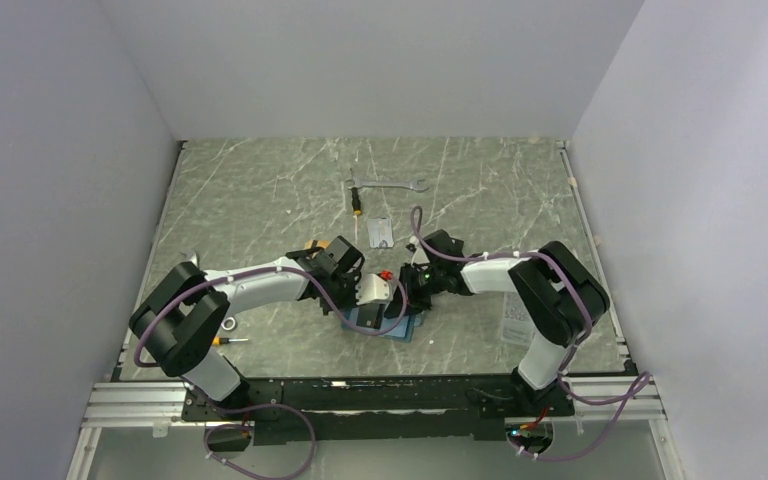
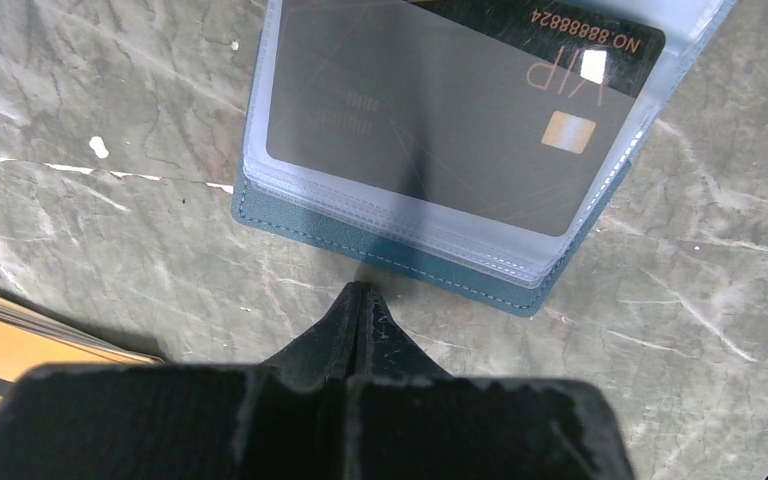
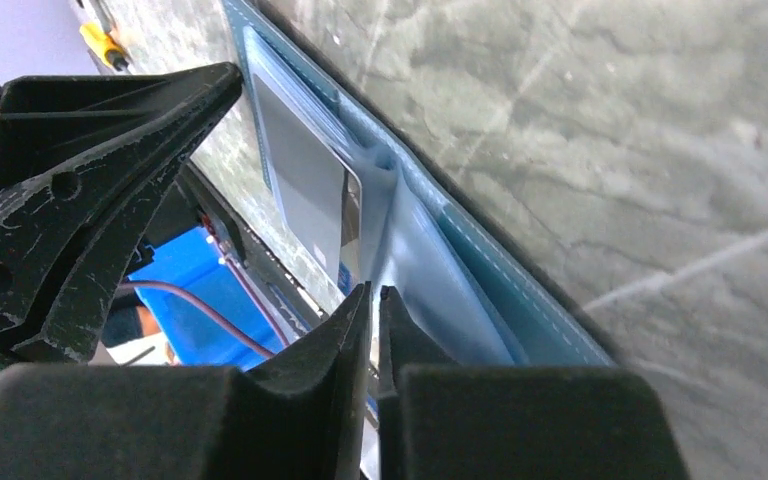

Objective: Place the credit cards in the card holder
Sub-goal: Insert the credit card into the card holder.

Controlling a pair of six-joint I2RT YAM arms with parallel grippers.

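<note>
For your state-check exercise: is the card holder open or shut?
Open: the card holder has its inside facing up, with a dark card showing there.

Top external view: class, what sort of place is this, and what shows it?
Probably a robotics test cell: a marble-patterned table boxed in by plain white walls, with left arm and right arm on an aluminium rail.

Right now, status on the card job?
Left fingers shut, empty, beside card holder. Right fingers pinch its sleeve. One dark card pocketed; orange cards waiting outside. Nothing blocking.

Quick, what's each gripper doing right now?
Left gripper: closed, holding nothing.
Right gripper: closed, apparently pinching the card holder by a sleeve.
</note>
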